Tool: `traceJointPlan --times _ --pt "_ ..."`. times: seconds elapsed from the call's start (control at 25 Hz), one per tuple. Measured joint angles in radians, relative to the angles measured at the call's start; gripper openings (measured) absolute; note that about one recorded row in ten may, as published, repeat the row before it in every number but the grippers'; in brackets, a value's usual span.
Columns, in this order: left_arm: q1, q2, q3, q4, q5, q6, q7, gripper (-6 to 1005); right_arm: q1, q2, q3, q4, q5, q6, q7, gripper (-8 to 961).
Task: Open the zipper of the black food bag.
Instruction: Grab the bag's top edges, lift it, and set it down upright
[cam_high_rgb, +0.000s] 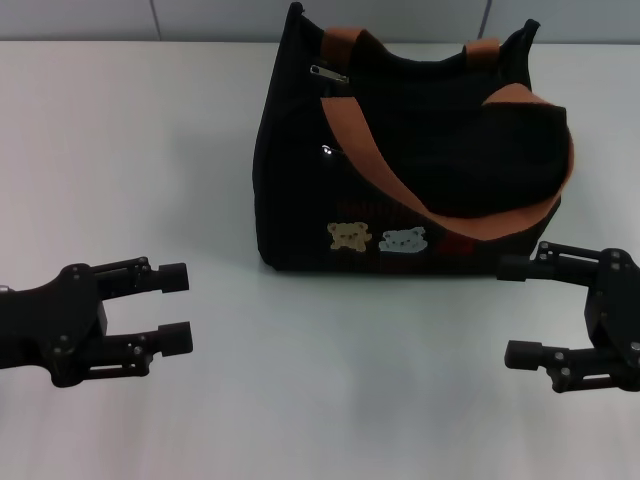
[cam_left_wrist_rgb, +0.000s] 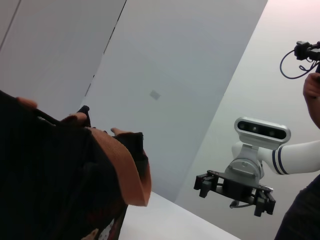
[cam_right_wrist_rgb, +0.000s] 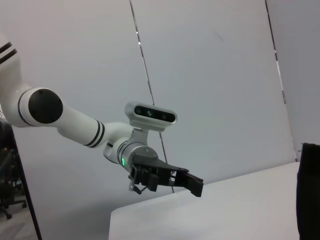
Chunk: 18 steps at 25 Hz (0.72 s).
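nothing begun: black food bag (cam_high_rgb: 410, 160) at the bench's far edge, zipper (cam_high_rgb: 329, 73) untouched, left end effector (cam_high_rgb: 175, 307) and right end effector (cam_high_rgb: 522, 310) both spread, gripping nothing.

The black food bag (cam_high_rgb: 400, 150) is black fabric with rust-brown straps (cam_high_rgb: 372, 160) — on its front there are 2 bear patches, 1 tan (cam_high_rgb: 349, 236) and 1 pale blue (cam_high_rgb: 404, 240), and a red mark (cam_high_rgb: 458, 243) beside them. The zipper (cam_high_rgb: 328, 73) has a silver pull. Both grippers — left gripper (cam_high_rgb: 170, 310) and right gripper (cam_high_rgb: 525, 310) — are black. The table (cam_high_rgb: 130, 140) is white.
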Motion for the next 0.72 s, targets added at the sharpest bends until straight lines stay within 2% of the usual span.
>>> traceJointPlan --times 0.4,0.6,0.72 --pt "0.000 -0.019 -0.012 0.000 0.000 -0.038 0.017 744 0.014 -0.004 -0.013 -0.005 -0.001 0.014 0.000 839" --pt "0.002 -0.030 -0.013 0.000 -0.002 -0.098 0.020 724 0.016 -0.005 -0.014 -0.003 -0.001 0.028 -0.013 839" --pt "0.007 -0.056 -0.043 0.000 -0.007 -0.218 0.030 712 0.015 -0.003 -0.014 0.001 0.002 0.048 -0.019 839"
